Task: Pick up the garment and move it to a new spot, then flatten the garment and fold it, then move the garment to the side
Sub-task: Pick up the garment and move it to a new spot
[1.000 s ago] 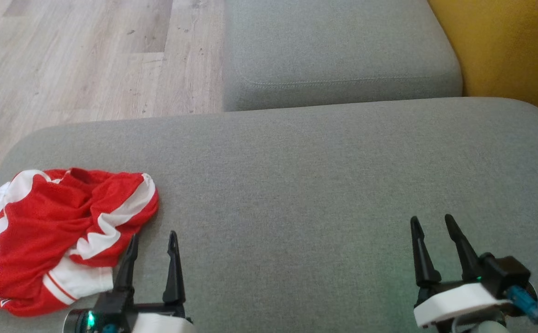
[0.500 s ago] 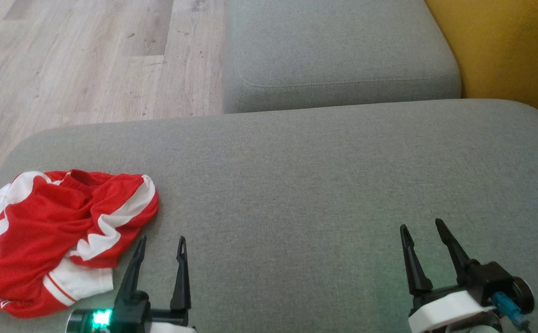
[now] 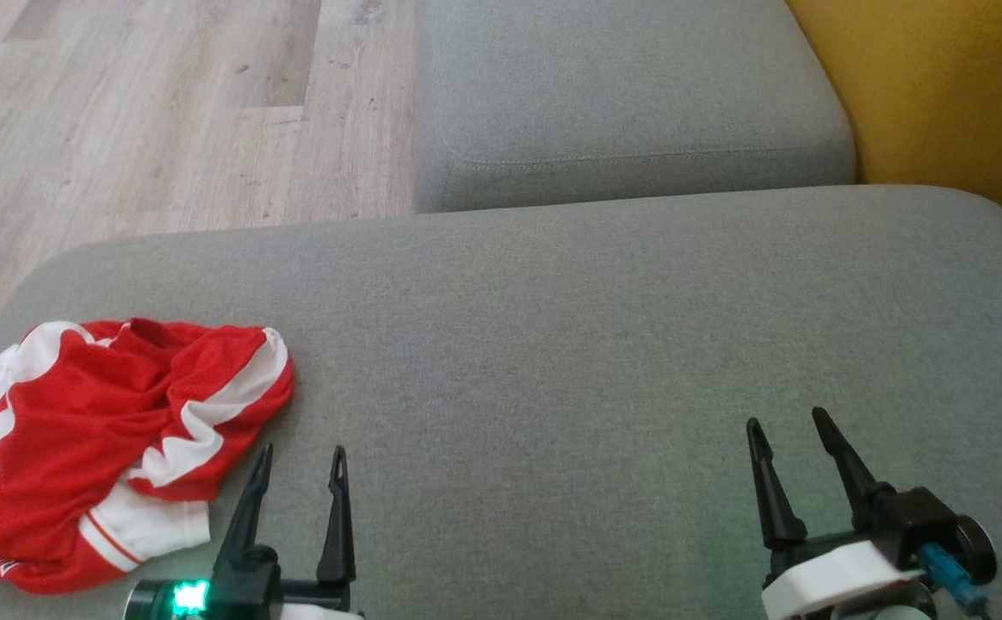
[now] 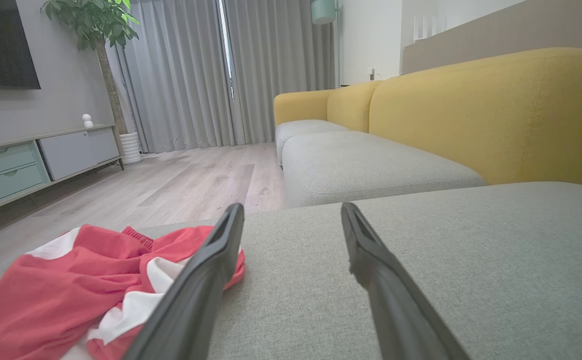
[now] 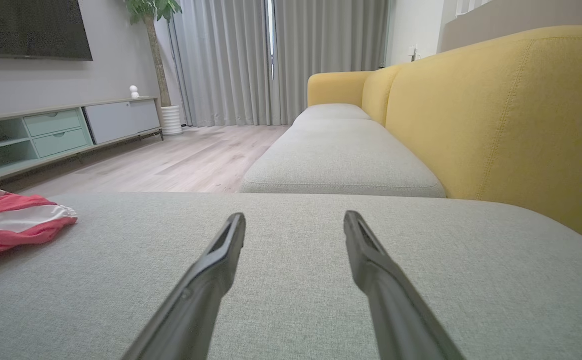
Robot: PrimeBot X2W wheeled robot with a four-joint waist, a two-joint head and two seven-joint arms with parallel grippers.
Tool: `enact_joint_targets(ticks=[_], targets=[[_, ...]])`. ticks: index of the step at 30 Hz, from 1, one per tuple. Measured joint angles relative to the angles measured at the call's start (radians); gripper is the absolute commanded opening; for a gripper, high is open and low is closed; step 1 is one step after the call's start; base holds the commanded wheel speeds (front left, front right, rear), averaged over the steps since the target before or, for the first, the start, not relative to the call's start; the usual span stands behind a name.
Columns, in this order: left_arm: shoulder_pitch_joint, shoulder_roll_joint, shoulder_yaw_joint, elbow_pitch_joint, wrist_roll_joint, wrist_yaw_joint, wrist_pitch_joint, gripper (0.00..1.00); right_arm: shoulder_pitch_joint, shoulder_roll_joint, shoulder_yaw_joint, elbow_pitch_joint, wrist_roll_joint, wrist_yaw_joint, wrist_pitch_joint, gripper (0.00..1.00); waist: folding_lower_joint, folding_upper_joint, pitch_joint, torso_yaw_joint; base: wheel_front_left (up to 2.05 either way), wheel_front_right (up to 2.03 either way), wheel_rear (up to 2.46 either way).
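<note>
The left gripper (image 3: pixel 303 448) hangs low over the gray cushion (image 3: pixel 553 344), near the left end of its near side. Its two fingers stand well apart and hold nothing. In the left wrist view bare fabric shows between them. The right gripper (image 3: pixel 786 418) is toward the cushion's right end, its fingers also spread with nothing between them. In the right wrist view they point across bare cushion. From these views I cannot tell whether either gripper's fingertips touch the fabric.

The garment (image 3: pixel 79 430), red mesh with white bands, lies crumpled in a heap at the cushion's left edge. It is just to the left of the left gripper. Its lower right hem is just beside that gripper's left finger (image 3: pixel 247 508), and in the head view a thin strip of gray shows between them. In the left wrist view this finger crosses in front of the heap's right end. The garment is well apart from the right gripper, with the whole middle of the cushion lying bare between them. In the right wrist view the garment shows at the far left.

Beyond the cushion's far edge a second gray cushion (image 3: pixel 621 86) butts against it on the right half. Wood floor (image 3: pixel 165 112) lies to the left. A yellow backrest (image 3: pixel 940 86) runs along the right edge of both cushions. The wrist views show curtains (image 5: pixel 271 60), a plant (image 4: pixel 96 30), a low sideboard (image 5: pixel 61 130) and a dark screen (image 5: pixel 26 27) on the wall.
</note>
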Motion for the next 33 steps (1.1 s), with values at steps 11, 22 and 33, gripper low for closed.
enact_joint_targets(ticks=[11,22,33], targets=[[-0.001,0.0,0.0,0.018,-0.003,0.001,0.0,1.0,0.001,0.0,-0.008,0.004,0.001,0.0,0.0,1.0,0.0,0.0,-0.006,0.055,0.0,0.0,0.0],[0.0,0.006,0.017,0.021,-0.004,0.002,0.0,1.0,0.02,0.0,0.008,0.005,0.01,0.0,-0.001,1.0,0.0,0.0,-0.005,0.217,0.0,0.0,0.0],[0.034,0.019,0.056,0.012,-0.003,-0.001,0.0,1.0,0.02,0.0,0.018,0.006,0.021,0.0,-0.002,1.0,-0.0001,0.0,0.001,0.341,0.0,0.0,0.0]])
